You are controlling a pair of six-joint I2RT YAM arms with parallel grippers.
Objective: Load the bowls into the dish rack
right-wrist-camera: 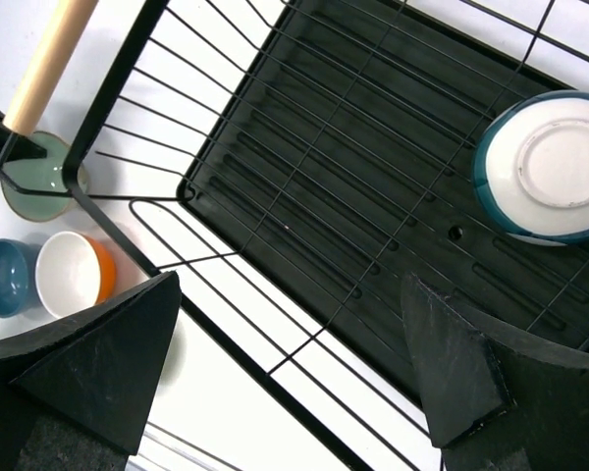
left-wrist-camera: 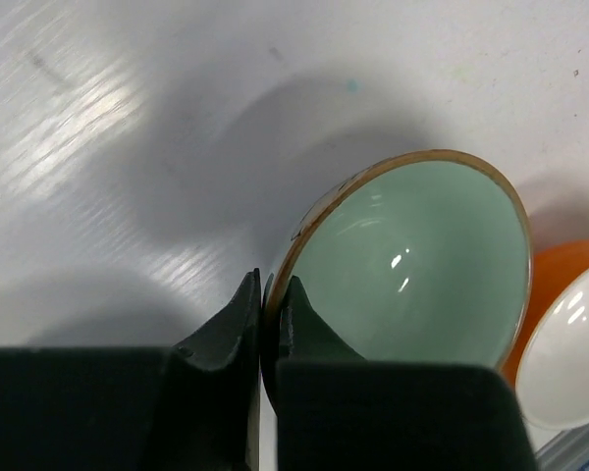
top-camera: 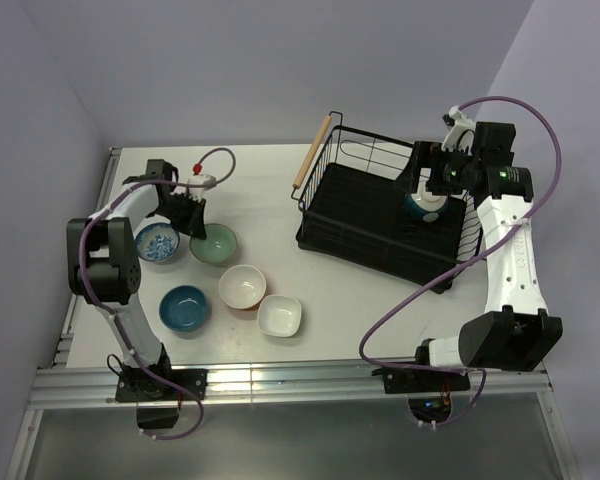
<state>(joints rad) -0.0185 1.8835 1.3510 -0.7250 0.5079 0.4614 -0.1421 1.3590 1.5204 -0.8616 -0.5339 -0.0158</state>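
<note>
Left pincer (top-camera: 193, 215) nips the mint bowl (top-camera: 213, 245); right pincer (top-camera: 427, 172) gapes over the rack (top-camera: 355, 215).

From above, we judge the step in hand to be picking up the mint bowl. It sits on the desk (top-camera: 270, 190) left of the rack, among four other bowls (top-camera: 185, 307). One teal-sided bowl (top-camera: 425, 207) lies in the rack beneath the right pincer. At the left wrist, the jaws pinch narrow on the mint bowl's near rim, one finger outside and one inside, so we take it as held. At the right wrist, the jaws stand wide with nothing between them, and the teal-sided bowl rests bottom up on the rack's floor. Next, we think, comes a lift clear of the neighbours, minding that the thin rim grip does not slip.
</note>
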